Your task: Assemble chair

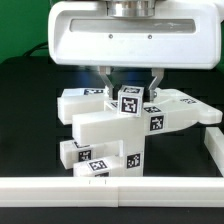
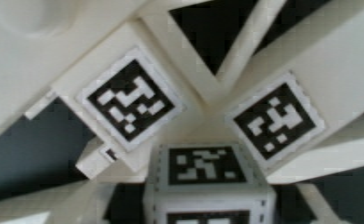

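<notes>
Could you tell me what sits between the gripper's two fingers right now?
In the exterior view, a small tagged cube atop the white chair parts sits between the gripper fingers, which are closed on it.

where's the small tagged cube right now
In the exterior view the small tagged cube sits near centre, between the tool's fingers, atop the stacked white chair parts, behind the long white rail.

My gripper (image 1: 128,80) sits under a glossy, smooth white plastic housing with a metal collar above it. The chair (image 1: 110,125) parts I work with look like chunky white plastic, smooth and slightly matt, carrying flat black-and-white printed tags. The table (image 1: 30,110) beneath is black and matt. The rail (image 1: 110,188) along its near edge is plain smooth white.
</notes>
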Controlling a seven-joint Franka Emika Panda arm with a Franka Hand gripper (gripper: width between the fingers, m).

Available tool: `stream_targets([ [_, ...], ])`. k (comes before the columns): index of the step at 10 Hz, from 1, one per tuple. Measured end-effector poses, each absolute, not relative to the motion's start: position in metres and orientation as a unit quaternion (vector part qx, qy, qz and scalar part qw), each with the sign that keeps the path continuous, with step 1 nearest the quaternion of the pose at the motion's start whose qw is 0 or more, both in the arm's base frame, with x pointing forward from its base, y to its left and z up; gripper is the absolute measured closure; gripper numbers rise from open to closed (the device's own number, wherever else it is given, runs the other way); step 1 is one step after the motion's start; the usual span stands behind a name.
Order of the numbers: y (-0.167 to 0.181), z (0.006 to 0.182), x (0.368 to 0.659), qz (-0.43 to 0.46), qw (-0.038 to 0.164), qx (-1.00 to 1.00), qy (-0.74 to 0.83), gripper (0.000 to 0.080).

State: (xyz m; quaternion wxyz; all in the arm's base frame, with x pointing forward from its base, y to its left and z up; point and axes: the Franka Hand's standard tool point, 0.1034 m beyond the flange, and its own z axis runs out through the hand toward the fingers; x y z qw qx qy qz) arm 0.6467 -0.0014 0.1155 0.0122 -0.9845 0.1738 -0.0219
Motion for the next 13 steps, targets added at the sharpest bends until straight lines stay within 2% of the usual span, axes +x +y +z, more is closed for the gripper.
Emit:
stream_targets([
  [7,0.0024,0.1153,0.6495,-0.019,0.042,-0.890,0.453,0.0512],
  [13,0.0055,0.1150,0.6509,-0.012,0.052,-0.801,0.597,0.0512],
])
